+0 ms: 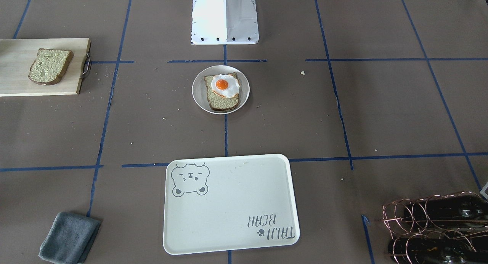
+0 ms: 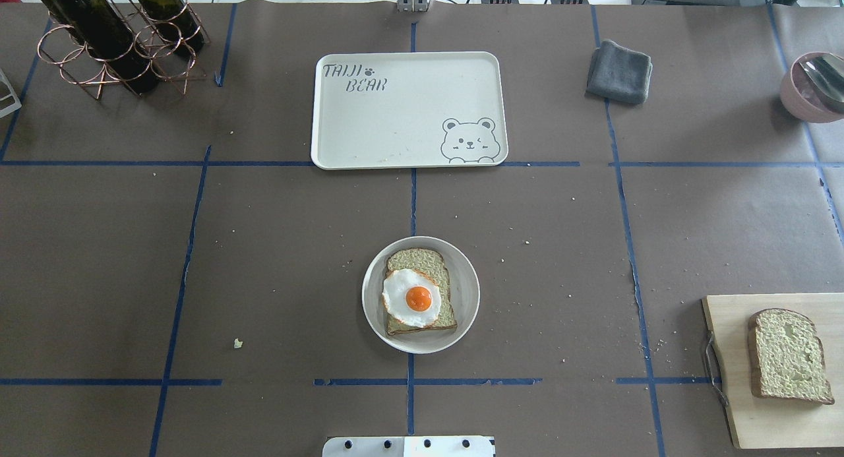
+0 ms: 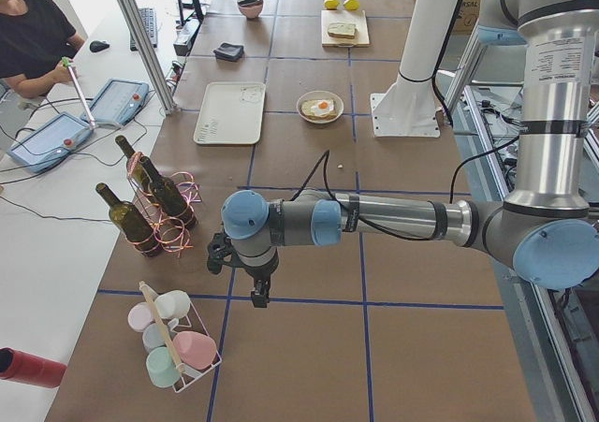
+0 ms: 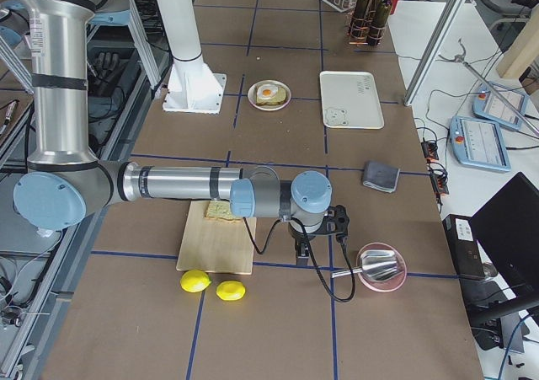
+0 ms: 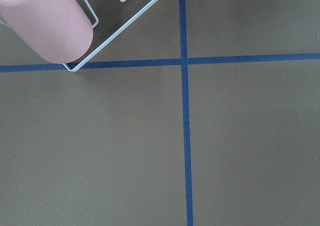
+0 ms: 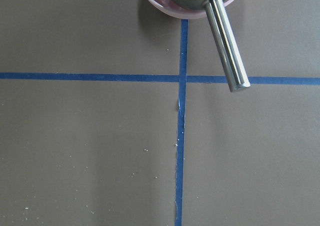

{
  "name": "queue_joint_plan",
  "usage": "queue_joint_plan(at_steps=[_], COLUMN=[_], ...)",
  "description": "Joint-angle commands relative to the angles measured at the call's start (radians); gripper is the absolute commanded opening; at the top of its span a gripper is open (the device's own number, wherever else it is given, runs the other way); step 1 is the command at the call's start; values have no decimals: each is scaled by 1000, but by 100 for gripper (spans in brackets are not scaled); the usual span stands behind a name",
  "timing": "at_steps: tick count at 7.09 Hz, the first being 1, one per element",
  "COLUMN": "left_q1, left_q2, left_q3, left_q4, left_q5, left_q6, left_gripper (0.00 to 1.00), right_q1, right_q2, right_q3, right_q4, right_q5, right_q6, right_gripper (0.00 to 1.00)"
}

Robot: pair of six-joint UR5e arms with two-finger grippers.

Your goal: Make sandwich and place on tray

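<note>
One bread slice (image 2: 422,262) lies on a small round white plate (image 2: 465,299) at the table's middle, with the fried egg (image 2: 412,299) on top of it. The second bread slice (image 2: 788,355) lies on a wooden cutting board (image 2: 732,332) at the robot's right. The cream tray (image 2: 395,127) with the bear drawing lies beyond the plate with nothing on it. My left gripper (image 3: 259,296) hangs over the table's far left end, and my right gripper (image 4: 301,252) over the far right end. Both show only in the side views, so I cannot tell whether they are open or shut.
A copper rack with wine bottles (image 2: 119,41) stands at the far left. A grey cloth (image 2: 618,71) and a pink bowl with a metal scoop (image 2: 814,84) lie at the far right. Pastel cups in a wire rack (image 5: 45,25) sit near my left gripper. Two lemons (image 4: 215,286) lie by the board.
</note>
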Motion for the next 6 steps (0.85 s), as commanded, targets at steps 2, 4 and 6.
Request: queue_joint_plan(at_steps=[2, 4, 6], left_q1=[2, 9, 95], left_q2=[-3, -38, -76], left_q3=[-3, 1, -5], left_q4=[-2, -53, -200], left_q5=[0, -8, -11], left_q6=[0, 3, 3], left_gripper=[100, 100, 100], right_q1=[0, 0, -2], right_q2=[8, 18, 18], right_q3=[0, 17, 47], right_q4=[-1, 0, -1], right_q5=[0, 3, 6], right_q6=[3, 4, 3], right_gripper=[100, 100, 100])
